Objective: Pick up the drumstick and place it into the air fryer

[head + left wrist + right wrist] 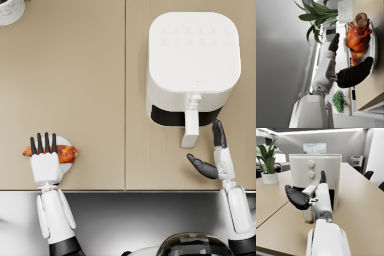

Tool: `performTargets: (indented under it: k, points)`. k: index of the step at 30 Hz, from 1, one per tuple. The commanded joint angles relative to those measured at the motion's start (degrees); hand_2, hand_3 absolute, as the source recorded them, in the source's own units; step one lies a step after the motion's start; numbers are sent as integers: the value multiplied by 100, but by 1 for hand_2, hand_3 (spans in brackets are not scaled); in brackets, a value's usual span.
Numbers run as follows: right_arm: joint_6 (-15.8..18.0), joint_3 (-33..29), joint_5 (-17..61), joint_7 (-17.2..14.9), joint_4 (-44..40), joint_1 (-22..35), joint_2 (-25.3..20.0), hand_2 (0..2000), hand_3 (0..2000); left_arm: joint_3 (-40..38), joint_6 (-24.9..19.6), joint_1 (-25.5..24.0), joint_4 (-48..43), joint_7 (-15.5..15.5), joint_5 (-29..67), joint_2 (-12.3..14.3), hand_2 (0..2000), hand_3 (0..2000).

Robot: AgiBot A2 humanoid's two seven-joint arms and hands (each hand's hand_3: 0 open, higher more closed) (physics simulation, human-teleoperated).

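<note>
Tan table (90, 90) with seam down middle, near edge just below both hands. Drumstick (62, 153) on small white plate (67, 167) at near left edge. Left hand (46, 159) over drumstick, fingers straight; wrist view shows thumb (356, 73) against meat, grip unclear. Fryer (192, 60) far right, drawer shut, handle (190, 127) toward robot. Right hand (216, 155) spread, empty, beside handle. Wrist views show potted plant (267, 160) and chairs beyond
</note>
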Motion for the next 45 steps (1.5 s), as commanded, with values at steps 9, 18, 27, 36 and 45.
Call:
performTargets:
  k: [9, 18, 27, 36, 45]
  points:
    - [0, -15, 0, 0, -12, 212, -177, 0, 0, 437, 720, 133, 355, -181, 33, -36, 1361, 327]
    - [0, -41, -1, 0, -15, 205, -262, 0, 0, 479, 1859, 856, 991, 665, 25, -12, 2000, 2000]
    - [0, 175, -1, 0, -434, 299, -383, 0, 0, 541, 2197, 578, -1248, 1276, 24, 59, 2000, 2000]
    - [-25, 381, -1, 0, -1302, 351, -486, 0, 0, 1053, 2049, 706, -1929, 1325, -725, 94, 2000, 2000]
    - [-190, 599, 1, 4, -1956, 558, -635, 0, 0, 1424, 1908, 924, -2077, 1334, -2022, 179, 2000, 2000]
